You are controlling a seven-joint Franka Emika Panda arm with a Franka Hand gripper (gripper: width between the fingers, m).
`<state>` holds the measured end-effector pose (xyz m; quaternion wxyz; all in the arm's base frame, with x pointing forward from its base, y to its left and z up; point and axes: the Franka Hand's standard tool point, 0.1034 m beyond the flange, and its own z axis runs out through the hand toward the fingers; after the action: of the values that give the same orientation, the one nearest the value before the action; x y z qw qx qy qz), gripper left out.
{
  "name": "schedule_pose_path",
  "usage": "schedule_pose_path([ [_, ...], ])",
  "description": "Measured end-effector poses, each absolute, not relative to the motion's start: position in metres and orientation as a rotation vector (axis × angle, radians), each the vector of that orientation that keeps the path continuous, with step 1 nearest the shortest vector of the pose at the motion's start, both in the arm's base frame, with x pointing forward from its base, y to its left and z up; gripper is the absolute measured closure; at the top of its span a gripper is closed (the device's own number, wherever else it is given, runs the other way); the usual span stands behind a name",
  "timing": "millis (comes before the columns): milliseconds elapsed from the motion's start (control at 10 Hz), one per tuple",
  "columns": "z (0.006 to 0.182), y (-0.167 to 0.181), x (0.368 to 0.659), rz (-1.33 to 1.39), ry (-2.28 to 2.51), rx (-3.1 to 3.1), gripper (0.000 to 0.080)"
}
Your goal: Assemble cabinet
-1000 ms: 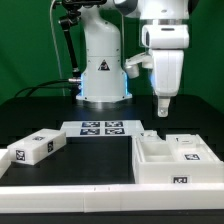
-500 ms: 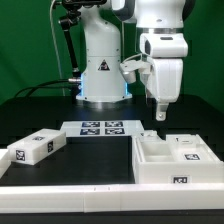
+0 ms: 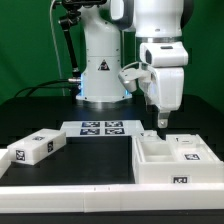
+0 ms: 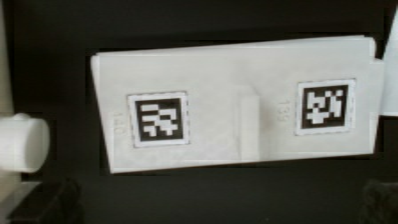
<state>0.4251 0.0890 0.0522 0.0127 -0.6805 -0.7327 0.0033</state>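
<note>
The cabinet (image 3: 176, 166), a large white box with tagged recessed panels, lies on the black mat at the exterior view's right. My gripper (image 3: 163, 122) hangs just above its back left corner, apart from it. In the wrist view a white part with two black-and-white tags (image 4: 240, 105) fills the middle, with a low ridge between the tags. The gripper (image 4: 217, 206) is open. Its fingers show only dimly at the picture's edges, and nothing sits between them.
A loose white tagged block (image 3: 34, 147) lies at the exterior view's left. The marker board (image 3: 102, 128) sits in front of the white robot base (image 3: 102, 70). A white rounded piece (image 4: 16, 142) shows at the wrist picture's edge.
The arm has come down a little nearer the cabinet. The gripper has stayed open.
</note>
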Motion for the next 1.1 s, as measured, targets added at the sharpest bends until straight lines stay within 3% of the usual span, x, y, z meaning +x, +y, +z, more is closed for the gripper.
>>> schedule_pose_path([
  [600,0.025,0.077,0.411,0.053,-2.227,-2.107,0.0003],
  [1100,0.015,0.078,0.404,0.074,-2.208,-2.097,0.0003],
])
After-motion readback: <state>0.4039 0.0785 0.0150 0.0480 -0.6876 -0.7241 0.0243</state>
